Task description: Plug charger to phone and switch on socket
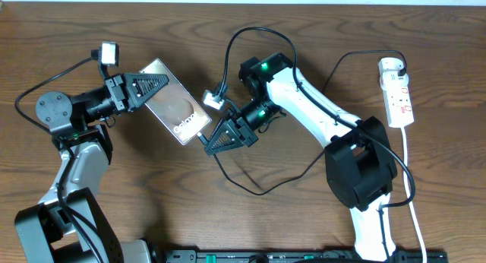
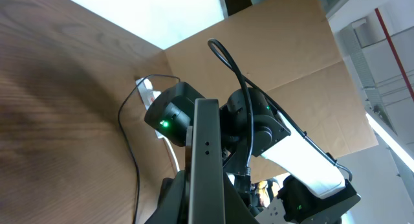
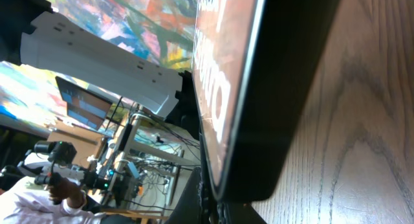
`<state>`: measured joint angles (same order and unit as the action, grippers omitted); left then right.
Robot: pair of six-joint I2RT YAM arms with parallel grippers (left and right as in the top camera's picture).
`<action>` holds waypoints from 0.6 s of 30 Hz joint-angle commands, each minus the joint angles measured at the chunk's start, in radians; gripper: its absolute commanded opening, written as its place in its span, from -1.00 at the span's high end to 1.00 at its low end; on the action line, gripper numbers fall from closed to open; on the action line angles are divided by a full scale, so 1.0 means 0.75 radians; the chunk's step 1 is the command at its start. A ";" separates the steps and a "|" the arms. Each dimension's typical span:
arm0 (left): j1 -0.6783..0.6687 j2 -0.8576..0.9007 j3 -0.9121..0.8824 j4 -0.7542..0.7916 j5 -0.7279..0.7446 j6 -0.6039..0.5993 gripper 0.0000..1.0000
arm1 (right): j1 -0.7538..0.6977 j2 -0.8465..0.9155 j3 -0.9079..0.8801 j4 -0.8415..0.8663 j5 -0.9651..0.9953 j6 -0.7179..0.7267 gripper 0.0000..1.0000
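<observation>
Phone (image 1: pixel 173 105) clamped in left jaws, right jaws alongside.

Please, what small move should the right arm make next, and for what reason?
Probably ease the right gripper slightly toward the Galaxy end of the phone to seat the plug. The left gripper holds the phone's other end, and the charger trails from the right gripper, which sits at that end. The plug tip is hidden, so seating cannot be judged.
</observation>
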<state>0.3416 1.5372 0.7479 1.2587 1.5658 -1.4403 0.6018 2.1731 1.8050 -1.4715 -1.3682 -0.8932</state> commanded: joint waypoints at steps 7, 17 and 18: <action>-0.010 -0.021 0.050 0.015 0.007 -0.023 0.86 | -0.029 0.024 -0.002 0.003 -0.004 -0.001 0.98; -0.010 -0.021 0.050 0.015 0.007 -0.023 0.86 | -0.035 0.024 -0.002 0.002 -0.004 -0.001 0.98; -0.010 -0.021 0.050 0.015 0.007 -0.023 0.86 | -0.032 0.024 -0.002 -0.004 -0.003 0.000 0.98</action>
<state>0.3382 1.5372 0.7479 1.2598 1.5684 -1.4437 0.5831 2.1735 1.8050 -1.4719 -1.3533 -0.8932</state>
